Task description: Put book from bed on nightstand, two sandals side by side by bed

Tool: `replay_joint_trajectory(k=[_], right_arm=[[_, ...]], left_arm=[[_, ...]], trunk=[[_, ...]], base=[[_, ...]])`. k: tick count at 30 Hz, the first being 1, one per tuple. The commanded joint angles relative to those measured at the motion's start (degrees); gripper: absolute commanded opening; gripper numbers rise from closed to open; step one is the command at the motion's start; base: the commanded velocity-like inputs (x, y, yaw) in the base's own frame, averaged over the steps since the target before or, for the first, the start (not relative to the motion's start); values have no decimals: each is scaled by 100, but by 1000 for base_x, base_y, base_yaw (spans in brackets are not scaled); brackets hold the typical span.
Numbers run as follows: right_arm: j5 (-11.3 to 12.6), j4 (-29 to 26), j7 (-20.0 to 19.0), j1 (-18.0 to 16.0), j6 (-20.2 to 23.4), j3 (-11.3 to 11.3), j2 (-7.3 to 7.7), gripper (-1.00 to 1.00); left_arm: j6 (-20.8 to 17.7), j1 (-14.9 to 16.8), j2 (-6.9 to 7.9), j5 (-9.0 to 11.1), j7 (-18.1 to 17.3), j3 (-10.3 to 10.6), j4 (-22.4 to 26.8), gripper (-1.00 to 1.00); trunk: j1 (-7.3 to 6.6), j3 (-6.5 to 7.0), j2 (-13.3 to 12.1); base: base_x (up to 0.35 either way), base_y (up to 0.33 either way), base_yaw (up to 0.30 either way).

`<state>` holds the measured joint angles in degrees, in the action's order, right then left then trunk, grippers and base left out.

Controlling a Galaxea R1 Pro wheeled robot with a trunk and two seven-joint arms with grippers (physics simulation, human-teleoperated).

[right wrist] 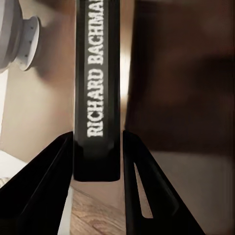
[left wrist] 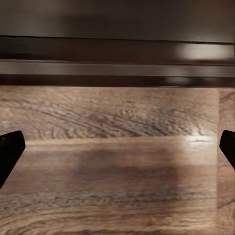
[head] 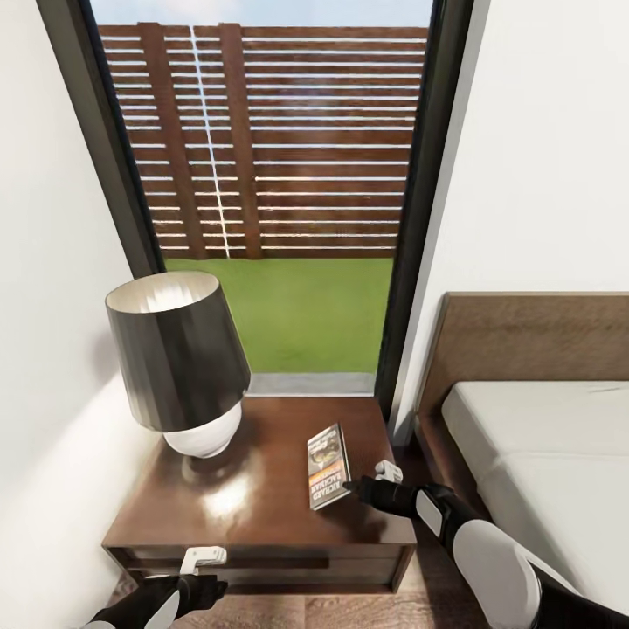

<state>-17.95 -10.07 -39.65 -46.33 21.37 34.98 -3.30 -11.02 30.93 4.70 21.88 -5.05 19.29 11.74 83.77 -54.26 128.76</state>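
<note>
Start at the left: your left gripper (head: 208, 568) hangs low in front of the nightstand (head: 262, 515), just below its front edge. In the left wrist view its two dark fingertips (left wrist: 10, 152) sit far apart at the sides, with nothing between them but the wood-plank floor (left wrist: 117, 161), so the jaws are wide open and hold nothing. On the left part of the nightstand top stands a lamp (head: 179, 362) with a dark shade and a round white base. A little to the right of it is the book (head: 328, 466), held tilted up on edge over the glossy brown top, near the right front corner. Your right gripper (head: 371, 479) is at the near right edge of the book. In the right wrist view the book's dark spine (right wrist: 97, 88) with the words "RICHARD BACHMAN" sits between the two black fingers (right wrist: 44, 191), which press close on both sides, so the jaws are closed on the book. Farther right is the bed (head: 542, 437), with its brown headboard and pale mattress, well apart from the book.
</note>
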Motion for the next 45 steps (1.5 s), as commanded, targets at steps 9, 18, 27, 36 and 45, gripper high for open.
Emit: replay_joint_trajectory(k=[9, 18, 27, 36, 45], right_arm=[[-39, -21, 26, -31, 90, 50, -4, -100], [-34, -21, 258, -40, 87, 49, 1, -100], [-33, -21, 273, -43, 80, 52, 25, -100], [-33, -28, 267, -43, 77, 54, 54, 100], [-33, -252, 220, -36, 77, 60, 56, 100]], left_arm=[[-29, 1, 5, 53, -5, 31, 10, 100], [-32, 1, 5, 53, -5, 31, 12, 100], [-32, 3, 5, 53, -5, 31, 13, 100], [-32, 3, 5, 53, -5, 31, 13, 100], [-32, 5, 5, 53, -5, 31, 13, 100]], trunk=[[175, -149, 325], [241, -203, 445], [241, -203, 445], [241, -203, 445], [241, -203, 445]], base=[[0, 0, 0], [0, 0, 0], [0, 0, 0], [0, 0, 0], [0, 0, 0]])
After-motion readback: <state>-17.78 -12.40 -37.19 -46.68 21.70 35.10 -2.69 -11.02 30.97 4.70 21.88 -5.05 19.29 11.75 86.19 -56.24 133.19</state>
